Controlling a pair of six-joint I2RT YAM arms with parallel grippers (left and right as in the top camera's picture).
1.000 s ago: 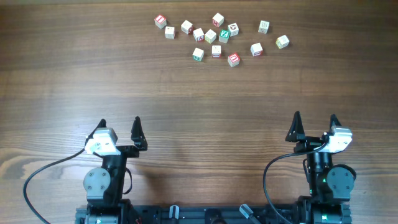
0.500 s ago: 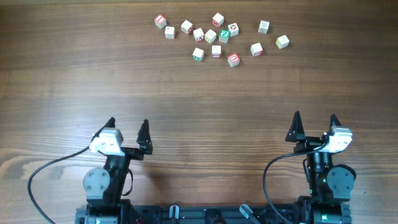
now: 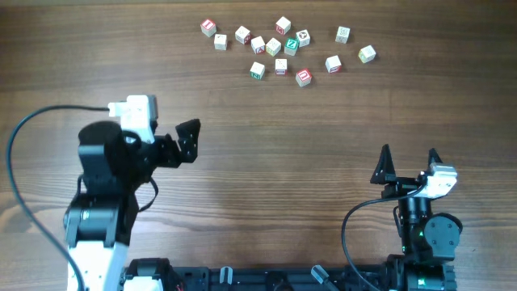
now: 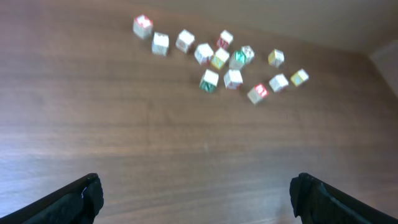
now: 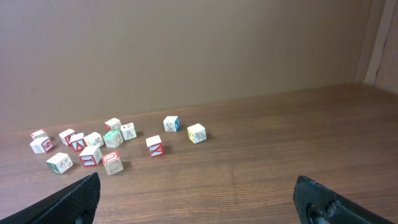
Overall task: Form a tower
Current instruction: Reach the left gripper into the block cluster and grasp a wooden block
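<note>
No tower is in view. Several loose pale letter cubes (image 3: 280,66) lie scattered singly at the far middle of the table, among them a green-printed cube (image 3: 291,45) and a red-printed cube (image 3: 304,78). My left gripper (image 3: 173,129) hangs open above the table, well short of the cubes and to their left. In the left wrist view its fingers frame bare wood (image 4: 196,186), with the blurred cubes (image 4: 209,79) far ahead. My right gripper (image 3: 409,153) rests open near the front edge. In the right wrist view the cubes (image 5: 112,163) sit ahead to its left.
The wooden table (image 3: 258,162) carries nothing but the cubes. A brown wall (image 5: 186,50) stands behind the table's far edge. Each arm's black cable (image 3: 24,153) trails near its base at the front.
My left arm has lifted off its rest and swung forward toward the cubes, its gripper still open. The right arm has not moved.
</note>
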